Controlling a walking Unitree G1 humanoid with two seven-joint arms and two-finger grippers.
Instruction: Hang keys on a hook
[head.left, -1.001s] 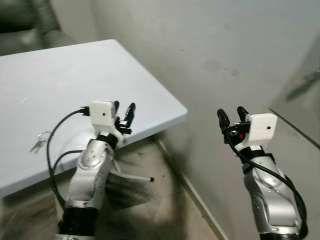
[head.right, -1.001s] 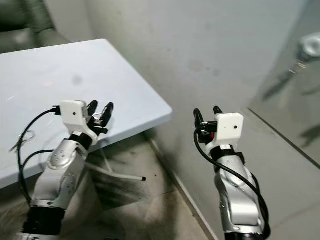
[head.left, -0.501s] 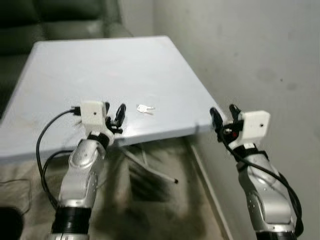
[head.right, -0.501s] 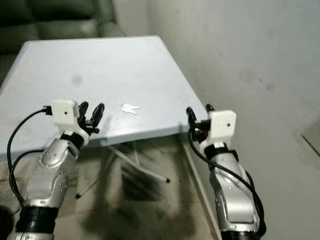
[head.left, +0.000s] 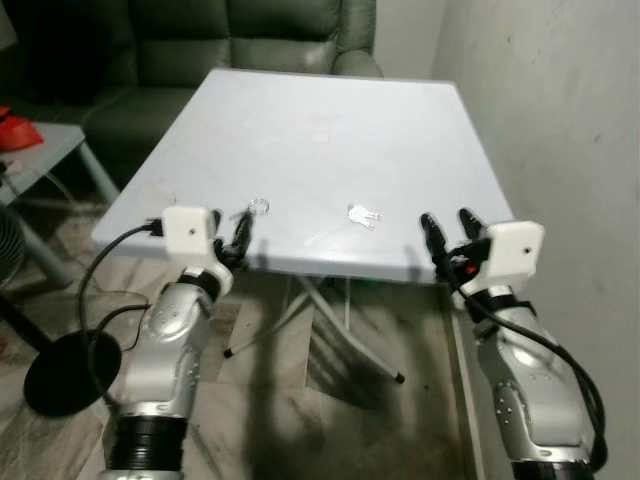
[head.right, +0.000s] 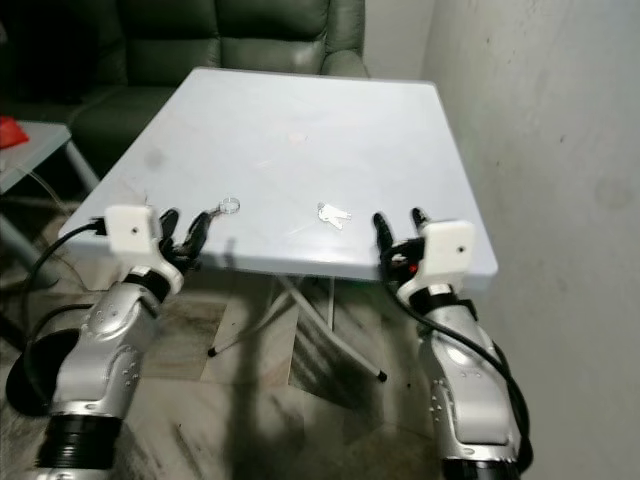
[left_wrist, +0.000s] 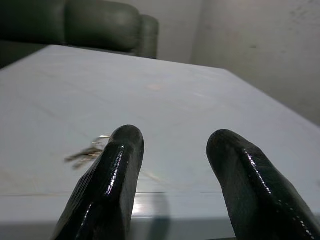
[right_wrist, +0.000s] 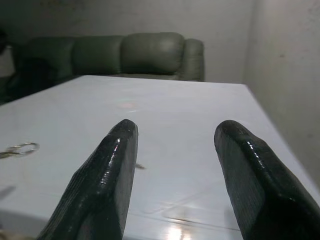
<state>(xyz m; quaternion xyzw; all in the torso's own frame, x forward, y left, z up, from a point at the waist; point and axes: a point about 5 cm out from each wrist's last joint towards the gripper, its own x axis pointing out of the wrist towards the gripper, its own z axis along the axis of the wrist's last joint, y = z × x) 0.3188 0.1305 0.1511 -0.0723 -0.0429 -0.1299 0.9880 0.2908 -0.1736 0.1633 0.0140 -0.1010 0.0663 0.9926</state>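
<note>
A white folding table (head.left: 320, 120) stands in front of me. A small silver key (head.left: 363, 214) lies near its front edge, right of centre. A key ring with keys (head.left: 258, 208) lies further left, also seen as the ringed keys (left_wrist: 89, 151) just past my left fingers. My left gripper (head.left: 238, 230) hovers open at the table's front edge, close to the key ring. My right gripper (head.left: 446, 226) is open at the front right corner, to the right of the small key. Nothing is held between either pair of fingers.
A dark green sofa (head.left: 230, 35) stands behind the table. A bare wall (head.left: 560, 120) runs along the right. A grey side table (head.left: 45, 150) with a red object (head.left: 15, 128) is at the left. A black round base (head.left: 70, 372) and the table legs (head.left: 340, 340) occupy the floor.
The whole picture has swung right, so the camera turned: the table now sits centred with the sofa behind it. Both arms keep the same raised pose with open fingers.
</note>
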